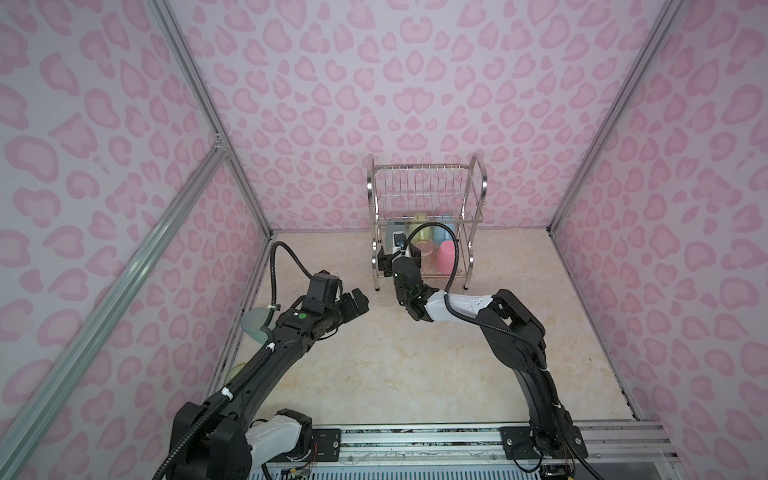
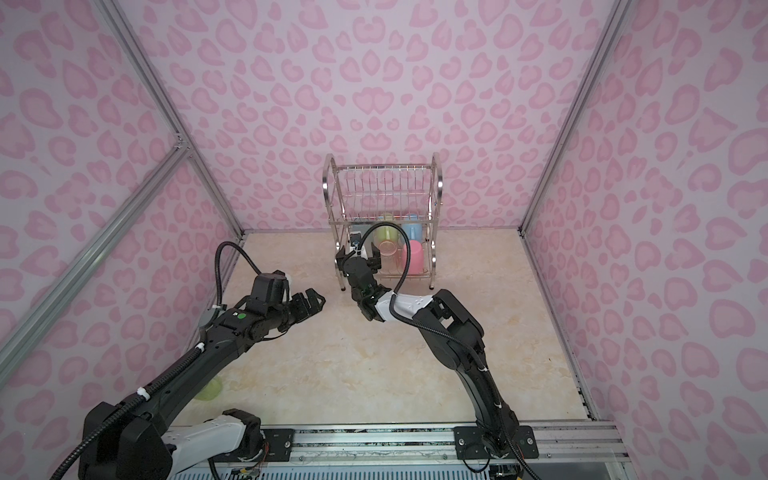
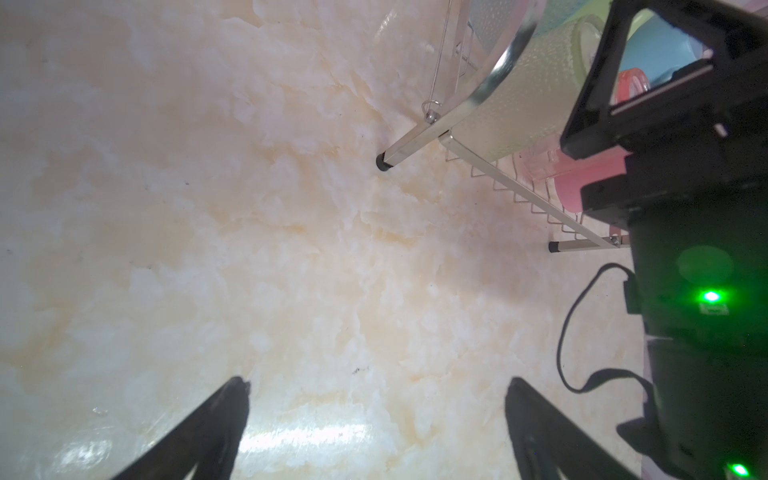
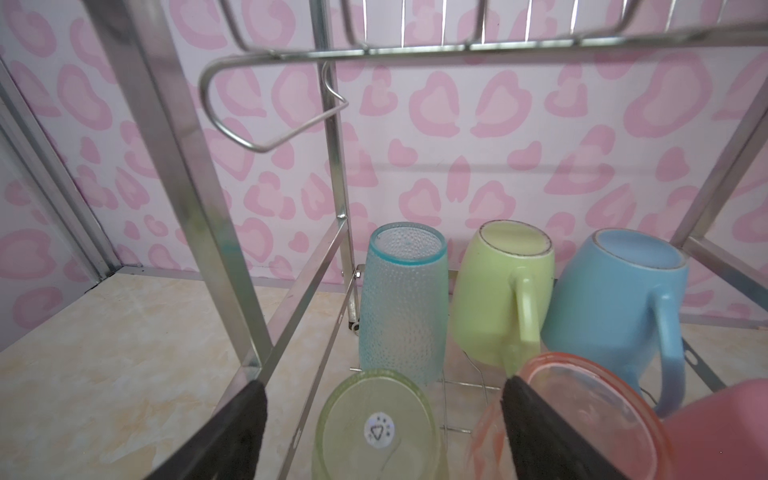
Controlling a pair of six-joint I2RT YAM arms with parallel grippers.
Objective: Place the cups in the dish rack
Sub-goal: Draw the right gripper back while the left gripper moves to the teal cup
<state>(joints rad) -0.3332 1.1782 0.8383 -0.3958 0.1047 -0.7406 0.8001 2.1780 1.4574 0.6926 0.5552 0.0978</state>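
One risk: right gripper (image 4: 384,388), jaws apart astride the inverted yellow-green translucent tumbler (image 4: 353,415) at lower centre, could've snagged and toppled the neighbouring orange-pink translucent tumbler (image 4: 594,395) when backing out.

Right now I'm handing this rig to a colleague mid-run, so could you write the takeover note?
Left gripper: open, empty, hovering over the table.
Right gripper: open at the lower tier of the dish rack, jaws either side of the yellow-green tumbler, not gripping it.
Done: six cups sit on the lower tier, namely that tumbler, the pale blue tumbler, green mug, blue mug, orange-pink tumbler and pink tumbler.
Left: two bowls on the table by the left wall, partly hidden behind the left arm, a loose yellow-green bowl and a loose pale bowl.
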